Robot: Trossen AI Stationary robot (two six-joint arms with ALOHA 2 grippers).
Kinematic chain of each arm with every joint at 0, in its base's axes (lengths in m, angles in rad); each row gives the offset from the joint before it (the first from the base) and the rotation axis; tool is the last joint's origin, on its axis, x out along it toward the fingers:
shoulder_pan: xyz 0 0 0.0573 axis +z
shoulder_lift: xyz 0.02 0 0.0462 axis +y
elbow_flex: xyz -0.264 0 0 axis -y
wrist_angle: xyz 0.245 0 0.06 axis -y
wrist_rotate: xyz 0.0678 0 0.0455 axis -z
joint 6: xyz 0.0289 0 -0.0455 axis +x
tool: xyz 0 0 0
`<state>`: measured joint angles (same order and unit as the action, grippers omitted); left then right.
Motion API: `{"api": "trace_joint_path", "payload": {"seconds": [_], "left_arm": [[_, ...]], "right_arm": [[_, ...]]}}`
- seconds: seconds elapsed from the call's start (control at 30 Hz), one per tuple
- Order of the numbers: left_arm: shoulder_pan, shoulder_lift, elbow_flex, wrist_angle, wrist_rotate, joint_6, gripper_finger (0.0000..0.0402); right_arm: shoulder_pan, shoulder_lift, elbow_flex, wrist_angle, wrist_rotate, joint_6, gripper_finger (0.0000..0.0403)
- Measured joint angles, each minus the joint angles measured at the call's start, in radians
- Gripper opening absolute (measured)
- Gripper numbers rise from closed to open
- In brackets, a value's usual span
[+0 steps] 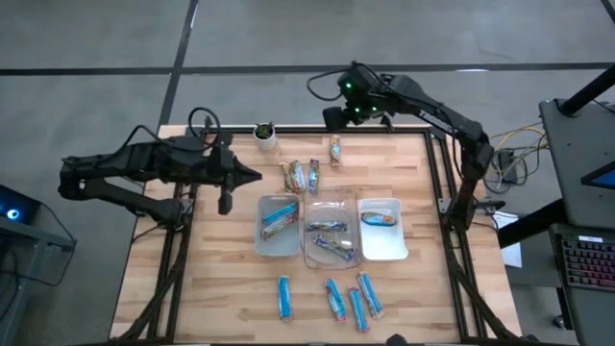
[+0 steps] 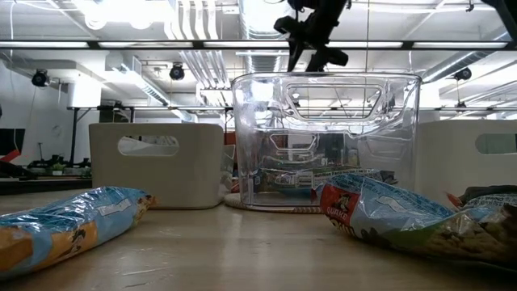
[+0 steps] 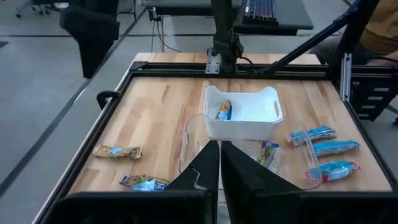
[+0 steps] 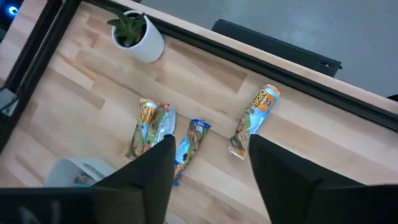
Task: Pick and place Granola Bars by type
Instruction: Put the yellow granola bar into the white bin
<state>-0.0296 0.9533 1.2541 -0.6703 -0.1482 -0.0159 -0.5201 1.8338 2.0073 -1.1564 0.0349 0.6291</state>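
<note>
- While both arms hang above the far half of the counter (image 1: 211, 279), four blue granola bars (image 1: 283, 296) lie loose along the near edge, well apart from either pincer.
- Behind them stand three trays in a row: the left tray (image 1: 277, 226) holds two bars, the clear middle tray (image 1: 331, 235) holds two bars, and the white right tray (image 1: 382, 229) holds one.
- Farther back, a few bars (image 1: 298, 175) lie on bare wood near the plant pot (image 1: 264, 134).
- Left pincer (image 1: 258, 175) hovers beside the left tray's far corner, its fingers pressed together, holding nothing.
- Right pincer (image 4: 211, 162) hangs over the far edge with fingers spread wide, empty, above those bars.
</note>
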Motion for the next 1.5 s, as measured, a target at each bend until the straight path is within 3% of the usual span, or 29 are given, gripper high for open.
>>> {"api": "trace_joint_path", "payload": {"seconds": [0.3, 0.53, 0.83, 1.03, 1.5], "left_arm": [[0.003, -0.007, 0.000, -0.002, -0.008, -0.015, 0.0000], [0.003, -0.008, 0.000, -0.003, -0.049, -0.072, 0.0000], [0.003, -0.008, 0.000, -0.003, -0.106, -0.116, 0.0000], [0.003, -0.007, 0.000, -0.003, -0.127, -0.116, 0.0000], [0.003, -0.007, 0.000, -0.005, -0.128, -0.117, 0.0000]], "right_arm": [[-0.019, 0.038, 0.015, 0.000, -0.003, 0.055, 0.0269], [-0.010, 0.035, 0.017, 0.008, -0.008, -0.085, 0.0296], [-0.010, 0.035, 0.015, 0.043, -0.010, -0.080, 0.0293], [-0.016, 0.041, 0.015, 0.056, -0.063, 0.010, 0.0290], [-0.138, 0.147, 0.014, 0.044, -0.145, 0.089, 0.0290]]}}
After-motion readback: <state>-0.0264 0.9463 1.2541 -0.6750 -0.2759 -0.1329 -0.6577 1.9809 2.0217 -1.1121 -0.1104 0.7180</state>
